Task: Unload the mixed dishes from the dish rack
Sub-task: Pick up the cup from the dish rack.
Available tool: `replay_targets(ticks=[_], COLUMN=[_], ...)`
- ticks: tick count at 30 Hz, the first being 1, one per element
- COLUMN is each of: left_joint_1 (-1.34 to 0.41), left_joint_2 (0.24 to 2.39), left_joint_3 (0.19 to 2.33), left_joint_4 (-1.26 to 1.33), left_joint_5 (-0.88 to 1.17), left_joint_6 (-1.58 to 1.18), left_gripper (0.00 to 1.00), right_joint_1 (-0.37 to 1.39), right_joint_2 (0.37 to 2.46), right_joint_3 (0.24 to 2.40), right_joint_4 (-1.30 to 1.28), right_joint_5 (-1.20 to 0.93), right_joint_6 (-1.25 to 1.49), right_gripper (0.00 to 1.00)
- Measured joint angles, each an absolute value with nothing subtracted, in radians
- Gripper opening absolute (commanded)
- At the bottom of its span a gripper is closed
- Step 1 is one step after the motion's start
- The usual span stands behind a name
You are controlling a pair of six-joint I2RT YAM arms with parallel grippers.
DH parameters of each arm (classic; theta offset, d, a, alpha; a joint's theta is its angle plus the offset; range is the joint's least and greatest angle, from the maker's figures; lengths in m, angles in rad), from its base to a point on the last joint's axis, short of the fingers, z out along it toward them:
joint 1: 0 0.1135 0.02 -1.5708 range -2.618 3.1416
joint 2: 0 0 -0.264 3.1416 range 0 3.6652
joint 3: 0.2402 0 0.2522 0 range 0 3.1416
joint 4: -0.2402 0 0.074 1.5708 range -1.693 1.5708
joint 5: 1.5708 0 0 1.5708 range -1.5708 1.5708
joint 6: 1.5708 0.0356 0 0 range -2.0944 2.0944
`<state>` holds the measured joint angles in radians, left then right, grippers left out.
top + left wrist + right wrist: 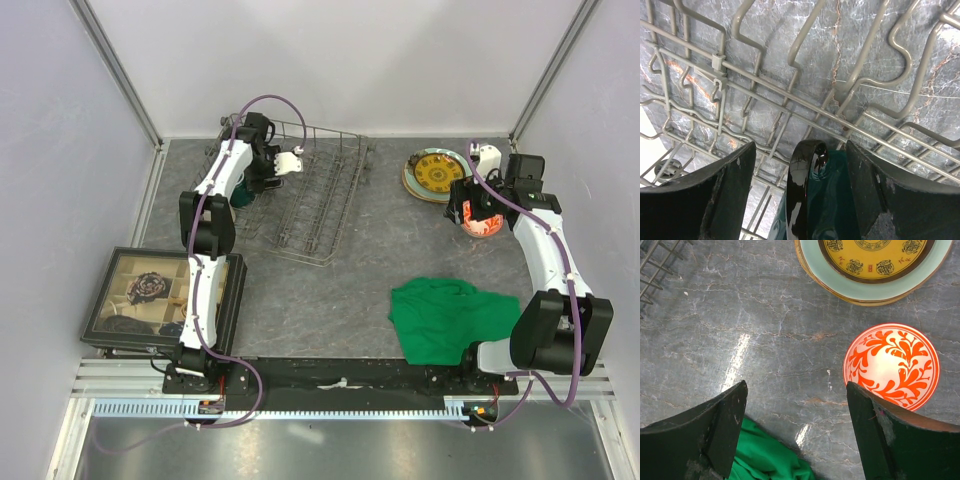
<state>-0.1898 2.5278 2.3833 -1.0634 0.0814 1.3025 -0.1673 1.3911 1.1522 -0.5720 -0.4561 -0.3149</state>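
The grey wire dish rack (320, 200) stands at the back left and fills the left wrist view (790, 95). My left gripper (258, 182) is at its left end, open, with the handle of the dark green mug (807, 185) between the fingers; a gap shows on the left side. The mug also shows in the top view (241, 197). My right gripper (796, 385) is open and empty above the table, just left of the red-and-white bowl (891, 365). The yellow-patterned plate (875, 255) lies on the mint-green plate (840, 282), a cream rim beneath. The beige cup is out of view.
A green cloth (450, 320) lies at the front right, in front of my right gripper (765, 455). A black-framed compartment tray (160, 295) sits at the front left. Grey walls close in the back and both sides.
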Motion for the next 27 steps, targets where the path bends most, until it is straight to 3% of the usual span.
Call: replay_targets(ticks=[15,27], left_joint_1=[-0.184,-0.184], left_joint_2=[2.55,2.559], left_joint_3=[2.391,2.391], left_joint_4=[-1.034,-1.019], left_joint_5=[0.081,0.081], left_joint_6=[1.302,1.301], left_gripper=[0.66,0.35], right_joint_1=[-0.167,-0.167], right_joint_2=[1.408,1.423], right_joint_3=[1.152,1.152], right_joint_4=[-0.571,-0.569], right_joint_5=[-0.456,-0.456], right_joint_6=[-0.318,-0.32], right_gripper=[0.87,0.87])
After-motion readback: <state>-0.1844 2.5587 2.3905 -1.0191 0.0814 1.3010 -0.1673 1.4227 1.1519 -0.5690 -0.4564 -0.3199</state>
